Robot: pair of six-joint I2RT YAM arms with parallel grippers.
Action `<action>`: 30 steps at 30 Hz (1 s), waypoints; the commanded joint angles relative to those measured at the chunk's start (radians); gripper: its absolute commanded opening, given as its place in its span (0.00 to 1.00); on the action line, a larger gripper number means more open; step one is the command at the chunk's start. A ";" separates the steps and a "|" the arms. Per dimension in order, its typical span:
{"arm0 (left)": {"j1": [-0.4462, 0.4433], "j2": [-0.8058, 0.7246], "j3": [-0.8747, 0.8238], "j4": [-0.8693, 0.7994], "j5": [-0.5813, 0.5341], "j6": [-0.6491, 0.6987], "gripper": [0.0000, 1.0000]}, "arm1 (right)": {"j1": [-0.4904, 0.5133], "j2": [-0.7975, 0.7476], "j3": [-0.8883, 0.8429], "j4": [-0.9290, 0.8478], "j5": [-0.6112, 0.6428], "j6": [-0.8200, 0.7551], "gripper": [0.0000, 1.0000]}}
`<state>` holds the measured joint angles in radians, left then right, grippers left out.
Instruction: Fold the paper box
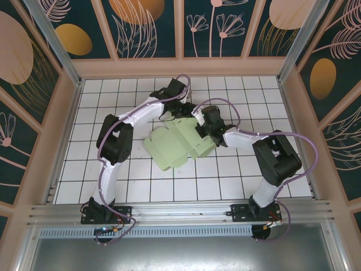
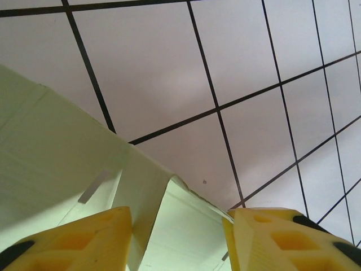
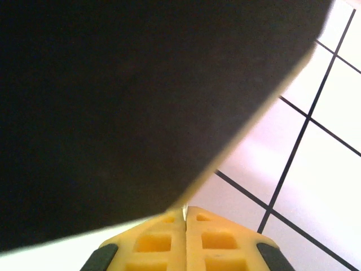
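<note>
The right claw (image 3: 185,217) pinches the paper box (image 1: 169,149) at its far edge, apparently steadying it, while the spread left claw (image 2: 177,231) straddles a raised flap for folding.

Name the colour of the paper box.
The paper box is pale mint green, seen best in the top external view.

- The surface (image 1: 225,180): white, ruled into square tiles by thin black lines.
- A pale peach frame (image 1: 180,68) borders the surface at its far, left and right sides.
- Wall panels (image 1: 152,28) beyond the frame: dark teal, printed with peach leaves, flowers and gold ovals.
- Aluminium posts (image 1: 52,36) stand at the far corners of the surface.
- An aluminium rail (image 1: 180,210) runs along the near edge of the surface; a grey slotted strip (image 1: 186,232) lies nearer still.
</note>
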<state>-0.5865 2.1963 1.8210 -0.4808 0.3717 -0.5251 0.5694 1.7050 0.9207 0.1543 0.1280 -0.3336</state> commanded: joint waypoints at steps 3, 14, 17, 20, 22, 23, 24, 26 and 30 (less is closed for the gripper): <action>-0.012 -0.039 -0.012 0.072 0.073 -0.059 0.45 | 0.014 0.020 0.035 0.032 0.022 -0.001 0.00; -0.012 -0.022 -0.055 0.171 0.113 -0.149 0.37 | 0.042 0.015 0.037 0.040 0.045 -0.022 0.00; -0.013 -0.025 -0.065 0.203 0.120 -0.175 0.32 | 0.054 0.017 0.034 0.047 0.063 -0.031 0.00; -0.013 -0.023 -0.072 0.221 0.117 -0.193 0.26 | 0.065 0.018 0.029 0.058 0.084 -0.041 0.00; -0.013 -0.023 -0.078 0.231 0.115 -0.203 0.21 | 0.068 0.018 0.026 0.064 0.092 -0.044 0.00; -0.012 -0.023 -0.080 0.234 0.116 -0.207 0.19 | 0.069 0.018 0.025 0.064 0.095 -0.044 0.00; -0.013 -0.026 -0.081 0.235 0.116 -0.209 0.19 | 0.069 0.019 0.024 0.065 0.097 -0.044 0.00; -0.012 -0.027 -0.084 0.240 0.115 -0.211 0.22 | 0.069 0.020 0.023 0.065 0.100 -0.044 0.00; -0.013 -0.037 -0.102 0.277 0.115 -0.239 0.54 | 0.072 0.022 0.019 0.069 0.105 -0.049 0.00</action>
<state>-0.5785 2.1960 1.7332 -0.2939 0.4671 -0.7177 0.5880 1.7069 0.9276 0.1555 0.2710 -0.3351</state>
